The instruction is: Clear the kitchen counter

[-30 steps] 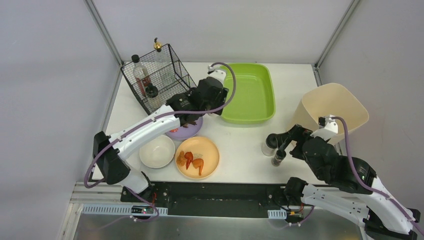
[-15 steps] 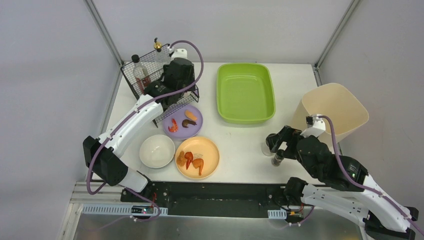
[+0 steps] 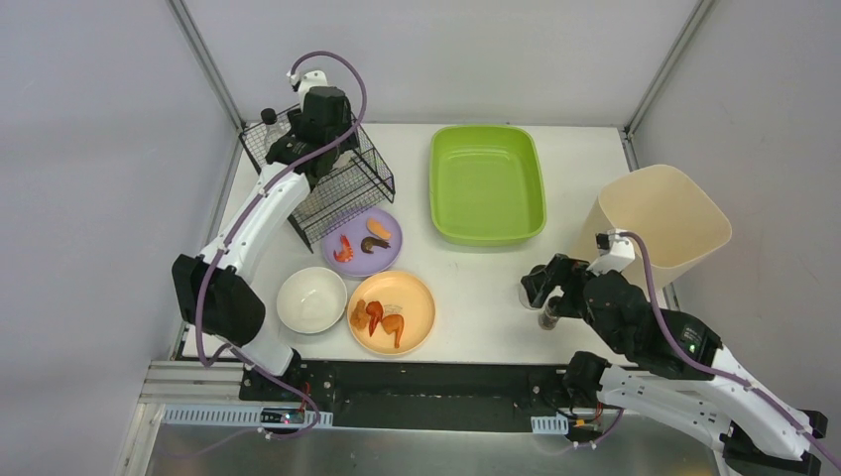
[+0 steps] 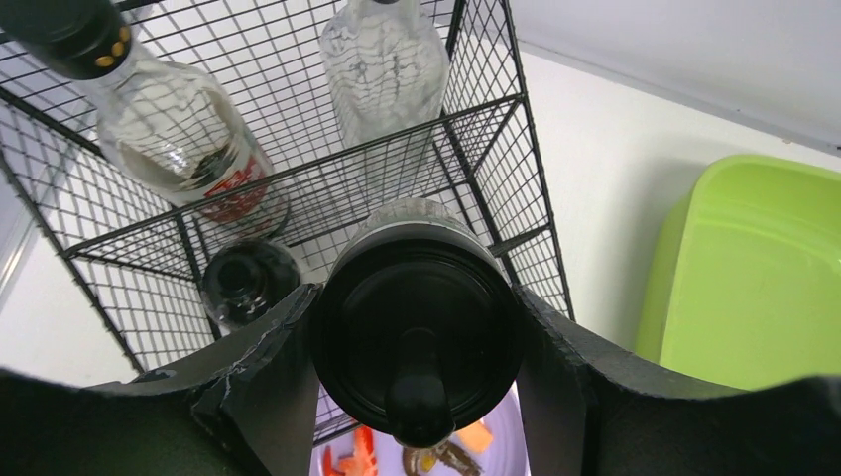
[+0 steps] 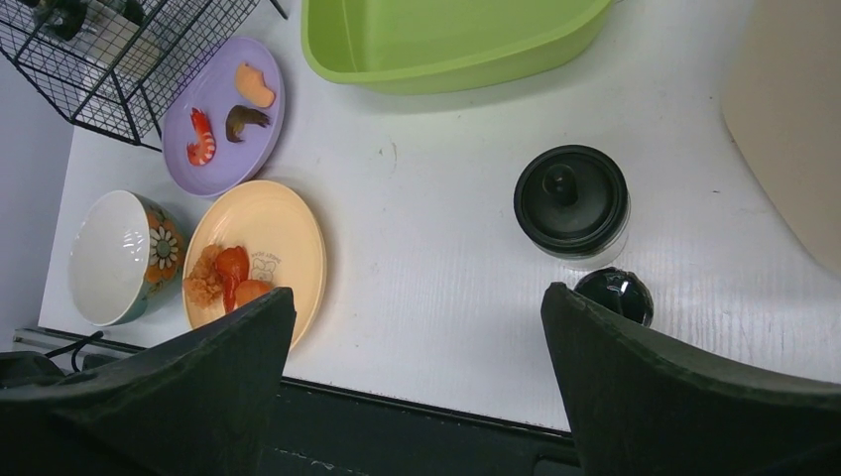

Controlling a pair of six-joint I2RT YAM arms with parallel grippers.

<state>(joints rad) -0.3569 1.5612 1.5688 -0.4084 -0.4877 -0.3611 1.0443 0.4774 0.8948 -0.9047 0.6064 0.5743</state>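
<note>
The white kitchen counter point(image 3: 466, 278) holds dishes and jars. My left gripper point(image 3: 309, 147) is shut on a black-lidded glass jar point(image 4: 417, 327) and holds it above the black wire basket point(image 3: 347, 188), over its near right part point(image 4: 496, 169). The basket holds a red-labelled bottle point(image 4: 188, 149), a clear bottle point(image 4: 382, 69) and a small dark-capped bottle point(image 4: 248, 283). My right gripper point(image 5: 417, 307) is open and empty above the counter's front right. A second black-lidded jar point(image 5: 571, 198) and a small black-capped bottle point(image 5: 615, 296) stand just beyond its right finger.
A purple plate point(image 3: 362, 241) with shrimp pieces, an orange plate point(image 3: 392, 310) with food and a white bowl point(image 3: 310, 299) sit at the front left. A lime-green tray point(image 3: 486, 183) stands at the back centre. A cream bin point(image 3: 660, 223) stands at the right edge.
My left arm has swung back and to the left with the jar, from between the purple plate and the green tray to above the wire basket. My right gripper has shifted slightly to the left.
</note>
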